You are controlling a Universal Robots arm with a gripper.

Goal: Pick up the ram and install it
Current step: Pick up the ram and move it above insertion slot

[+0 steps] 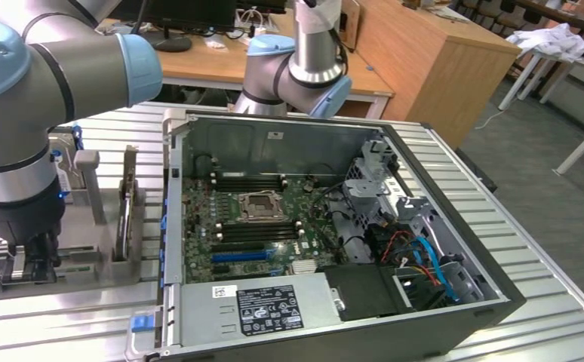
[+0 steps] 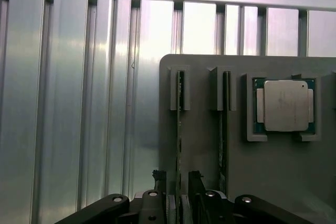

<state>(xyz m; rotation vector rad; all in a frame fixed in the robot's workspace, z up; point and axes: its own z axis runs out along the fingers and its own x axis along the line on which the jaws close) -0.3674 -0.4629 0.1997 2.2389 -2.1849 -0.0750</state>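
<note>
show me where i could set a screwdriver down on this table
Bare ribbed table runs along the case on the exterior view's right, and another strip lies on the holder's near side in that view. Crowded: the holder itself, with ram, a cpu and the open gripper straddling one stick, and inside the case.

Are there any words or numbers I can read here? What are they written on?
None can be read.
Black label on the silver box: print too small.
White sticker beside it: too small.
Chip in the grey holder: no readable marking.
</note>
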